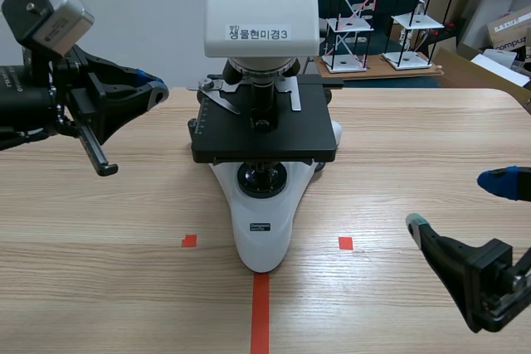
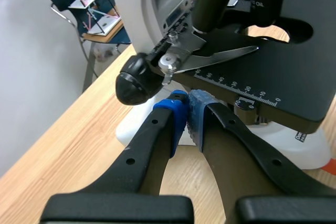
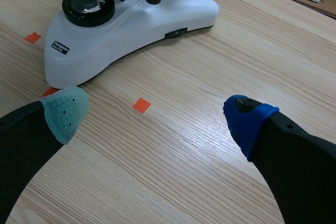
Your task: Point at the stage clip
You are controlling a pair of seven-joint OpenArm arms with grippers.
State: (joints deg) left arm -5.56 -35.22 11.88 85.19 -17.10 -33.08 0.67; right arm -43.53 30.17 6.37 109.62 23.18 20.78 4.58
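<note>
L gripper (image 2: 187, 113) closed near stage clip (image 2: 220, 59); scope label (image 1: 259, 34) "생물현미경3".

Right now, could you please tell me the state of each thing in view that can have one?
Left gripper: shut, raised, tips just short of the stage clip.
Right gripper: open, low over the table, holding nothing.
Stage clip: flat on the stage, untouched.
Microscope: upright on the table.
</note>
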